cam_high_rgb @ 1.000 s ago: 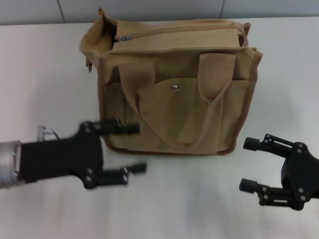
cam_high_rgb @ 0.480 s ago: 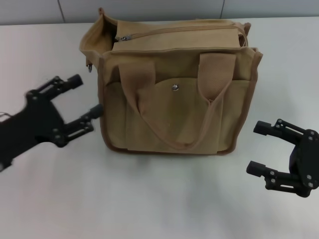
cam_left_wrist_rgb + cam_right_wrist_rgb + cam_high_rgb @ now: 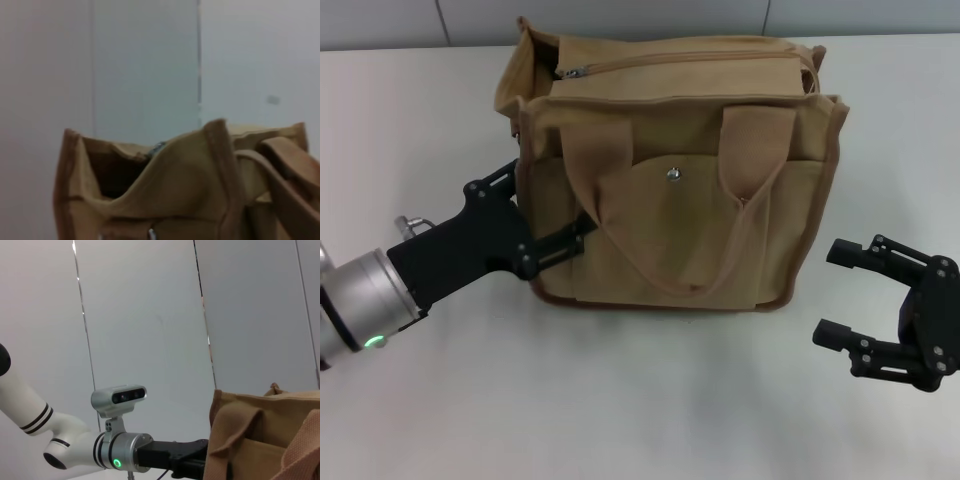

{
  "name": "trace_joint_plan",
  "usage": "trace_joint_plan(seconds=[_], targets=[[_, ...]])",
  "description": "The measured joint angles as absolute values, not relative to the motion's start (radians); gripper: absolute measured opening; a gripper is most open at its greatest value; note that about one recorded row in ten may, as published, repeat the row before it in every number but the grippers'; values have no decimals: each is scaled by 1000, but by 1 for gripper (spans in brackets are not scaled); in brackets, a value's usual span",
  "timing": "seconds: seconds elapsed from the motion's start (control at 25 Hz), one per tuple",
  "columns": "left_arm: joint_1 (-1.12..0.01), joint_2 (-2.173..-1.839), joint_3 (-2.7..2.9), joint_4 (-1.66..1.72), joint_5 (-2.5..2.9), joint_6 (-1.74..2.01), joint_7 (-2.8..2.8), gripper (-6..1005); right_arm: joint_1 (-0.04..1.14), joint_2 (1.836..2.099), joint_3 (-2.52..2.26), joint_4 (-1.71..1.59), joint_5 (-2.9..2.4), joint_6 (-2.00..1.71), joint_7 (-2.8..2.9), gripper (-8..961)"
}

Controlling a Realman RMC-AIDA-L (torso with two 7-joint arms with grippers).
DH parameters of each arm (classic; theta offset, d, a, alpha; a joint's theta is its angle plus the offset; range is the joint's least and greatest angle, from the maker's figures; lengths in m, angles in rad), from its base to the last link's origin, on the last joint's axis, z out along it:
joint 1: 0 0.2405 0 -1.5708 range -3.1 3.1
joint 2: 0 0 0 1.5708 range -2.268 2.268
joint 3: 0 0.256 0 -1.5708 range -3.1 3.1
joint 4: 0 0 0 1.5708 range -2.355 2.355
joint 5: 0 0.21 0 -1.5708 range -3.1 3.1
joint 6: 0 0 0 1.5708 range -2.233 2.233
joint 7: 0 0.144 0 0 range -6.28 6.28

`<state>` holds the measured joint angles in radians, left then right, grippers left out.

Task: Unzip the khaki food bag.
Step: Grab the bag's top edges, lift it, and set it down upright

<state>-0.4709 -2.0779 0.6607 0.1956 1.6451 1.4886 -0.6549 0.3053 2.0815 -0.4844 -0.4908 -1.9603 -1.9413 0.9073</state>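
Your left claw [image 3: 545, 215] is spread wide against the near-left corner of the khaki food bag [image 3: 680, 170], one finger up along the bag's left side, the other [image 3: 560, 246] laid across the lower front by the brown trim. It has not closed on anything. Your right claw [image 3: 845, 295] hangs open and empty just off the bag's near-right corner, not touching it. The bag stands upright toward the far middle of the counter [image 3: 650, 400], its top zipper [image 3: 670, 60] closed, with the pull at the left end.
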Motion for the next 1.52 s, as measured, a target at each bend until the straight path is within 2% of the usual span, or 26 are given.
trace_joint_plan(seconds=[0.44, 0.64, 1.36, 1.52], targets=[[-478, -2080, 650, 123, 1597, 1480, -497, 593, 305, 2083, -484, -491, -1959, -1936, 907, 840], [-478, -2081, 641, 108, 1597, 1484, -472, 451, 304, 2083, -482, -489, -1952, -1936, 906, 840], [-485, -2078, 565, 81, 1596, 1556, -473, 216, 299, 2084, -450, -470, -1937, -1943, 902, 840], [-495, -2076, 555, 89, 1596, 1585, -474, 136, 292, 2084, -443, -453, -1865, -1944, 889, 839]])
